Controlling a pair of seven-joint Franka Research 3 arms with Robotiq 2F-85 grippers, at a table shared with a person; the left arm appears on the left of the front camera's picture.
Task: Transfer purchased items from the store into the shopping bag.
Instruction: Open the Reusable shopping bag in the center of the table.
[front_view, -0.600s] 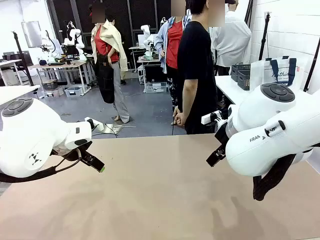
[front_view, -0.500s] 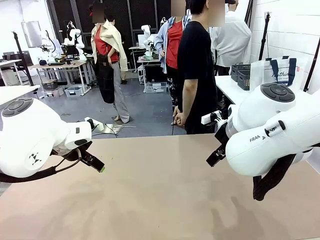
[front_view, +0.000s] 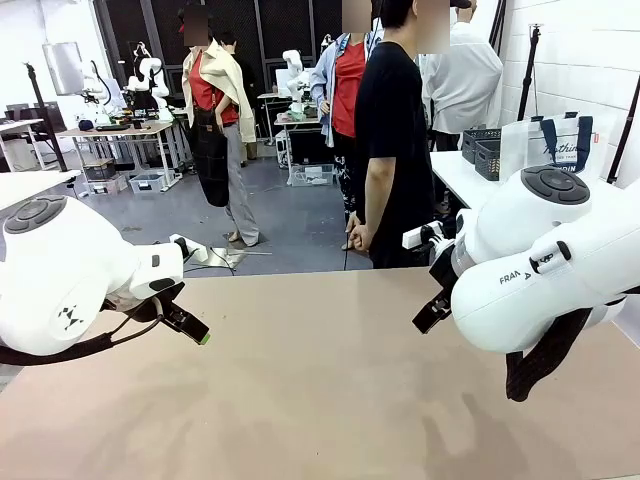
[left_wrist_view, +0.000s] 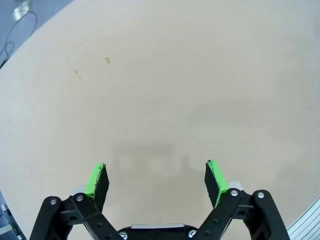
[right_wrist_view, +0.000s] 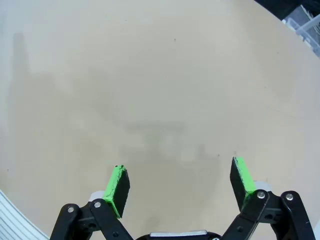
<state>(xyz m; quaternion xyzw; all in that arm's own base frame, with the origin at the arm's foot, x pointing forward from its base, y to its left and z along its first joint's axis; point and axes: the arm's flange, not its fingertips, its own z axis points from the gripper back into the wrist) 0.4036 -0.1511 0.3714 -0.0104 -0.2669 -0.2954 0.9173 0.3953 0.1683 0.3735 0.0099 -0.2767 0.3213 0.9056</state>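
Observation:
My left gripper (left_wrist_view: 156, 172) hangs open over bare tan tabletop, nothing between its green pads (left_wrist_view: 97, 179). In the front view it (front_view: 190, 326) sits at the table's left. My right gripper (right_wrist_view: 180, 175) is open too, over bare table, and in the front view it (front_view: 430, 312) pokes out at the right. The shopping bag (front_view: 548, 142), translucent with navy handles, stands on a white side table at the far right. The store (front_view: 484, 152), a dark grey openwork basket, stands just left of it. The purchased items are out of view.
A person in a black shirt (front_view: 392, 150) stands at the far edge of the tan table (front_view: 320, 380), hands down. Other people stand behind. The white side table (front_view: 462, 178) lies beyond the right arm's bulky white body (front_view: 545, 265).

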